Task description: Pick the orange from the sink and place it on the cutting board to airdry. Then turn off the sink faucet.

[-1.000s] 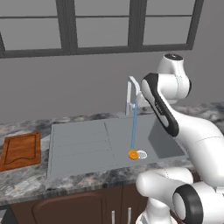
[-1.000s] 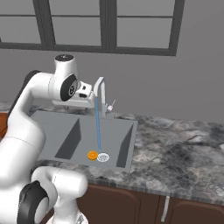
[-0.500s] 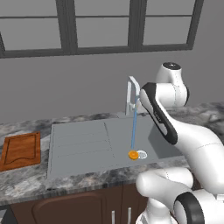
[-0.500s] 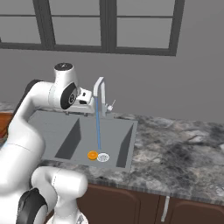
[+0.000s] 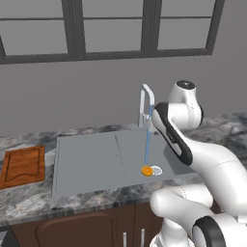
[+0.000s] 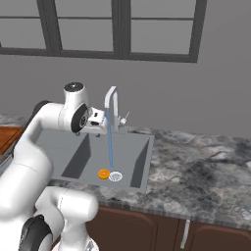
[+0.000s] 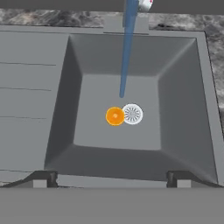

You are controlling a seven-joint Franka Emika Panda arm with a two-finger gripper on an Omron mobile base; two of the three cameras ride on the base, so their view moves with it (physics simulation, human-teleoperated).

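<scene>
Orange in the sink basin
I see the orange (image 7: 115, 116) beside the drain (image 7: 131, 114) in the sink (image 7: 52, 113); my hand (image 7: 111, 179) is spread, empty.

The premises were a domestic kitchen: a grey sink (image 5: 87, 161) was set into a speckled stone counter (image 6: 196, 181), a gooseneck faucet (image 6: 112, 105) ran water, brown cabinets (image 6: 162, 230) stood below and windows (image 5: 111, 29) above.

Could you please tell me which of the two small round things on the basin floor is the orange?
The orange is the bright one touching the left side of the silver drain ring in the hand view.
</scene>
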